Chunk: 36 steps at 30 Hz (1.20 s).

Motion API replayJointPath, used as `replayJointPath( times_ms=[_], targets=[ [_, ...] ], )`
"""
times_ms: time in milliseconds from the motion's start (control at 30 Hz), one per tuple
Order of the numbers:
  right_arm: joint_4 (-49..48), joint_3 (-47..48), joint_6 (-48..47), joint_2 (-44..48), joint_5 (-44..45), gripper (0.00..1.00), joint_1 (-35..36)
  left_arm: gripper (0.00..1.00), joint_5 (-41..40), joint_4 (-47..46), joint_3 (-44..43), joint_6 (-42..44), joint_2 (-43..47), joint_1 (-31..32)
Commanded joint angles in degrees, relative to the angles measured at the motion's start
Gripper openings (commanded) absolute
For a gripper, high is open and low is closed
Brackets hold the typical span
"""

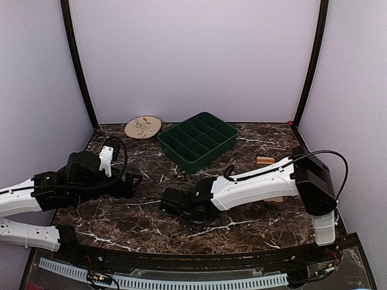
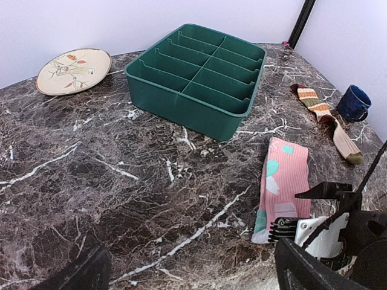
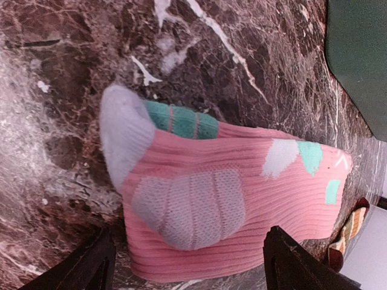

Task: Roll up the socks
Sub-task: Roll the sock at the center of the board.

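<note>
The pink sock [image 3: 242, 199] with mint and white patches lies flat on the marble table, its grey toe end [image 3: 121, 133] nearest my right gripper. My right gripper [image 3: 193, 269] is open, its fingers standing on either side of the sock's near edge. In the left wrist view the pink sock [image 2: 284, 181] lies right of centre with the right gripper [image 2: 329, 226] at its near end. In the top view the right arm hides it. The tan sock [image 2: 326, 118] with the striped cuff lies stretched out at the right. My left gripper [image 2: 193, 275] is open and empty over bare marble.
A green divided tray [image 2: 181, 109] stands at the back centre [image 1: 181, 158]. A round beige patterned plate [image 2: 72, 70] lies at the back left [image 1: 143, 127]. A blue mug [image 2: 354, 103] stands beside the tan sock, near the right wall.
</note>
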State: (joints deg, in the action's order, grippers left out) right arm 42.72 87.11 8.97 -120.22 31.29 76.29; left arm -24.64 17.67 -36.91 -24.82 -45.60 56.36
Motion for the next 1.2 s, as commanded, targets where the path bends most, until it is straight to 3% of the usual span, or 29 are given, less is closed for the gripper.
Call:
replayJointPath(
  times_ms=[0, 300, 533, 967, 1167],
  targets=[
    [1.81, -0.39, -1.41, 0.44, -0.75, 0.82, -1.33, 0.97, -1.39, 1.14, 1.04, 1.33, 0.69, -0.28],
    [2.74, -2.71, -3.89, 0.36, -4.10, 0.76, -2.15, 0.97, -2.33, -0.06, 0.96, 1.76, 0.49, -0.54],
    [1.88, -4.65, -3.92, -0.14, -7.50, 0.51, -2.62, 0.96, -2.43, -0.94, 1.30, 1.75, -0.16, -0.72],
    [-1.40, -6.48, -2.50, 2.57, -20.82, 0.22, -6.77, 0.96, -1.55, -2.16, 1.83, 2.82, -1.24, -0.91],
    [-0.61, -6.52, -1.34, 3.77, -26.39, 0.00, -9.16, 0.97, -1.09, -2.69, 2.17, 3.24, -1.24, -0.95]
  ],
)
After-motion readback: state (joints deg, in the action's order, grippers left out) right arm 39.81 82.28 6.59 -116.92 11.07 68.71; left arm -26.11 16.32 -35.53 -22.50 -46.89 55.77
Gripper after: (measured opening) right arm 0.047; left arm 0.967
